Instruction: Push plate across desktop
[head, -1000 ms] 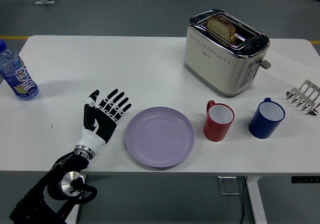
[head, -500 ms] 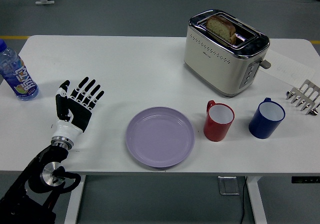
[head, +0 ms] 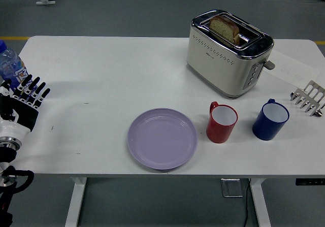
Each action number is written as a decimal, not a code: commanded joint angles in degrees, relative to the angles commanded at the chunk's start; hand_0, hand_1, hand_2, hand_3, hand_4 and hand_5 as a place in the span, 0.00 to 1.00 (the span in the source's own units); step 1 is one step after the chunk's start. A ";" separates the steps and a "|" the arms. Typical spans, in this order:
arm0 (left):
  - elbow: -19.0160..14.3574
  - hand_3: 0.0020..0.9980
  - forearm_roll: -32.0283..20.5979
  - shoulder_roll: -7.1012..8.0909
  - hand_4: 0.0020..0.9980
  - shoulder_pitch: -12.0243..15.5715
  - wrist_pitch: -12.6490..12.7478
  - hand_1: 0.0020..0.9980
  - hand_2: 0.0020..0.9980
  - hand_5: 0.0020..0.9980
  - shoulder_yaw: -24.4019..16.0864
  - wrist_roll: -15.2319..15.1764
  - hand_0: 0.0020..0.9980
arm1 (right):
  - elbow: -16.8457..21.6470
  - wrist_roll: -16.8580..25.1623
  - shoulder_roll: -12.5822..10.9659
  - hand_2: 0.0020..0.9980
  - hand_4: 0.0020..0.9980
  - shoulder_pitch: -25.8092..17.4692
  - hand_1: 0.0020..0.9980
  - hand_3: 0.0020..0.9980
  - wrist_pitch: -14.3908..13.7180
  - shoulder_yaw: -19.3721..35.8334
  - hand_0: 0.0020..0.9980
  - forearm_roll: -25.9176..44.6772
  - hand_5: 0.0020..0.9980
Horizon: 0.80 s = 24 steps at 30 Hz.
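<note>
We found the plate (head: pixel 162 138) lying flat at the worktop's (head: pixel 127 69) 6 o'clock edge, a red mug (head: pixel 222 122) just beside it at 3 o'clock. It looked rigid, light and apt to slide; we would press its rim. The left hand (head: pixel 23 105), fingers spread and empty, hovered well apart at 9 o'clock.

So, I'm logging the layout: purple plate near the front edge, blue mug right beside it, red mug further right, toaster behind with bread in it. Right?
Not quite: the mugs are swapped. The head view shows the red mug right beside the purple plate, and the blue mug further right. The toaster does stand behind them with bread in it.
</note>
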 joint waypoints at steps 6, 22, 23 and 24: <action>-0.37 0.68 4.13 1.61 0.59 0.90 1.50 0.77 0.73 1.00 -3.41 -0.07 0.75 | 0.00 -0.07 0.02 0.61 0.23 0.00 0.52 0.57 -0.03 0.01 0.58 0.04 0.53; -0.94 0.68 16.10 1.55 0.59 1.78 3.64 0.78 0.74 1.00 -4.78 -1.77 0.76 | 0.03 -0.20 0.07 0.61 0.23 0.05 0.52 0.57 -0.13 -0.04 0.58 0.10 0.53; -0.87 0.68 15.77 1.54 0.59 1.78 3.77 0.78 0.74 1.00 -4.81 -1.90 0.76 | 0.03 -0.21 0.07 0.61 0.23 0.04 0.52 0.57 -0.15 -0.03 0.58 0.10 0.53; -0.75 0.68 15.49 1.52 0.59 1.79 3.85 0.78 0.74 1.00 -4.96 -2.02 0.76 | 0.04 -0.24 0.07 0.61 0.23 0.02 0.52 0.57 -0.16 0.02 0.58 0.02 0.53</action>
